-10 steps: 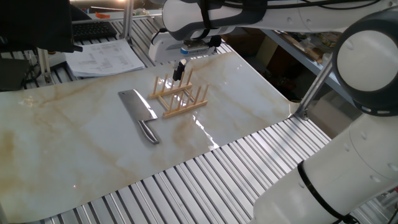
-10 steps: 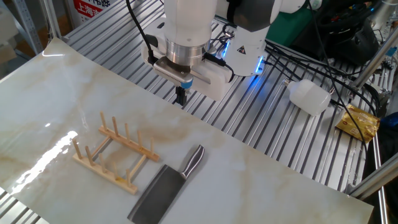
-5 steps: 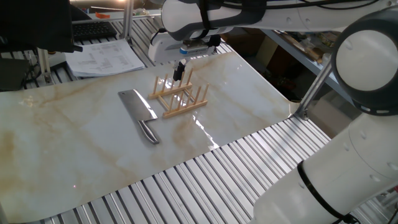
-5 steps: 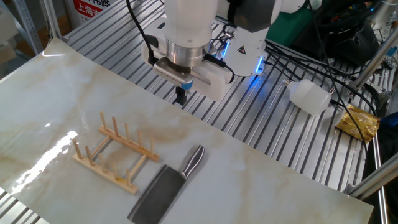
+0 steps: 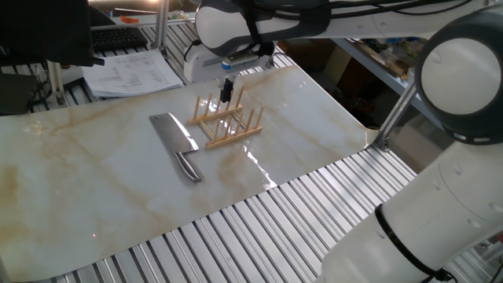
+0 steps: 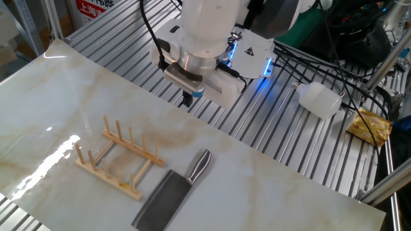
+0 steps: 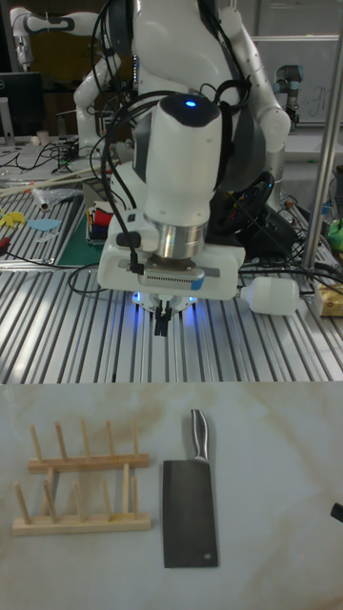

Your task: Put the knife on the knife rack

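While the cleaver point(image 7: 190, 498) lies flat low in the frame on the worktop point(image 7: 267, 496), just right of the knife rack point(image 7: 81, 478) | steel: heavy, stiff, slippery; grip rounded handle | gripper point(image 7: 162, 326) mid-frame beyond, jaws together, empty.

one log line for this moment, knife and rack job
phase: approach | hand: above table edge, holding nothing, fingers close together | knife: flat on table beside rack | rack: no knife in it
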Motion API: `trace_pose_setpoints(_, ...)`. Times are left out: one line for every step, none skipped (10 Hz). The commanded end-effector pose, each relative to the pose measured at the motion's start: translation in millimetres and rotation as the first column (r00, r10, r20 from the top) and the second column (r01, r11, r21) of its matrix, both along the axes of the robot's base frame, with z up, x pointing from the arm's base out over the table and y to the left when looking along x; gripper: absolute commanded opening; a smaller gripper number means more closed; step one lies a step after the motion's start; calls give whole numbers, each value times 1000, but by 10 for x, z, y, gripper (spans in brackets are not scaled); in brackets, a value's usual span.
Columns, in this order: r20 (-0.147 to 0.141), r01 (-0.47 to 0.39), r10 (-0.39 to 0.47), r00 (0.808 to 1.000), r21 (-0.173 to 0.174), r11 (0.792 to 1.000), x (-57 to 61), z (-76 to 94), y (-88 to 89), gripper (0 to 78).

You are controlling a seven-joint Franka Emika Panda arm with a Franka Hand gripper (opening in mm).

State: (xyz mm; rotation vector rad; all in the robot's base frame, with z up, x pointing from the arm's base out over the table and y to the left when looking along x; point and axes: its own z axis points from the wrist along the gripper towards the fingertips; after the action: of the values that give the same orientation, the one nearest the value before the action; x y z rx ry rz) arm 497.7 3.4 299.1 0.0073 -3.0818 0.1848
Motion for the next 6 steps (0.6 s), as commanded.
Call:
trace_pose_setpoints(1, -2, 2, 1000, 1, 1000, 7, 3, 1, 0)
trace_pose_setpoints(1, -2, 2, 1000, 1, 1000, 8, -5, 4, 0)
trace_pose_setpoints(1, 1, -1, 1000, 2, 1000, 8, -19, 7, 0)
trace_pose_setpoints(4, 6, -6, 1000, 7, 1000, 2, -45, 13, 0)
trace_pose_setpoints(6, 8, -8, 1000, 8, 1000, -1, -72, 22, 0)
trace_pose_setpoints(6, 8, -8, 1000, 8, 1000, -1, -80, 24, 0)
